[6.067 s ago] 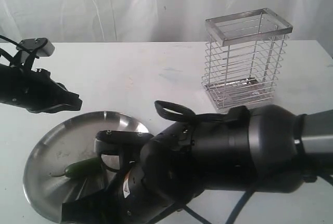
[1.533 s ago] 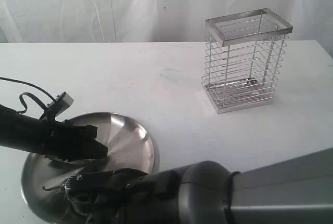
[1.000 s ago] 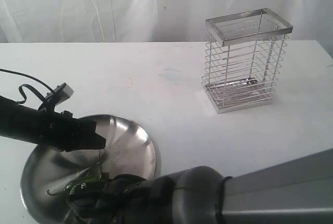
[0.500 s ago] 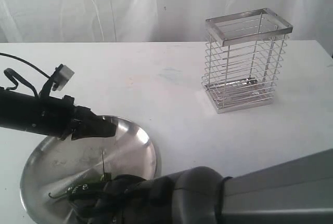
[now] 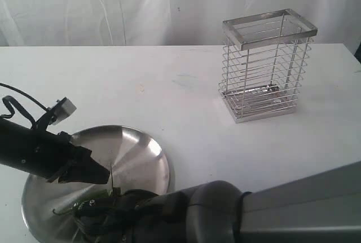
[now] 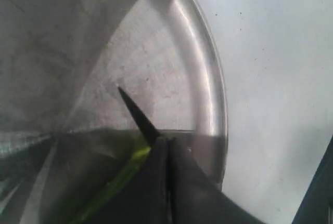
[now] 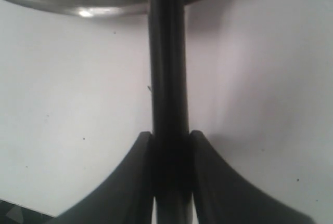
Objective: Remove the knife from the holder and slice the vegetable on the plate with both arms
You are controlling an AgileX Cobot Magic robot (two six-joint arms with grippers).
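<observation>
The plate [image 5: 148,154] lies under the left pincer and just beside the right one; the holder [image 5: 265,65] stands well apart from them. My right pincer [image 7: 170,136] is closed tightly on the black handle of the knife [image 7: 167,52] — stiff and light, I think, and the handle is the correct place to hold. My left pincer [image 6: 167,147] is fully closed, with the vegetable [image 6: 122,177] just beside its tips; I cannot tell whether it pinches the vegetable. The skin looks glossy — probably slippery, so it may roll.

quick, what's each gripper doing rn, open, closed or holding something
left gripper: closed, nothing visible between its fingers
right gripper: closed on the knife, gripping its black handle
</observation>
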